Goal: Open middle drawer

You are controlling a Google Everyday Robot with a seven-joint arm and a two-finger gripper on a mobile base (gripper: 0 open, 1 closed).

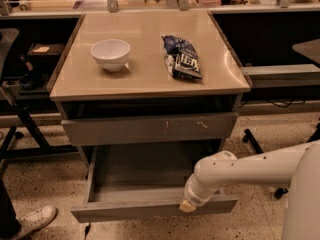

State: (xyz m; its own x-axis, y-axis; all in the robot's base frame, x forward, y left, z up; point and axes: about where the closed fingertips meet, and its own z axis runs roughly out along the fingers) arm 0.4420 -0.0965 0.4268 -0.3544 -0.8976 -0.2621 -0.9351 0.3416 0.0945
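Though middle drawer (pixel 145 174) sits pulled out, end effector (pixel 188 205) at front lip plainly visible; grip closed.

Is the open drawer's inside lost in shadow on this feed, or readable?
Camera view: warm, dim light. The middle drawer is shaded inside, but its bare grey floor reads; the slot under the tabletop is near black; the tool, at the drawer's front edge, is well lit.
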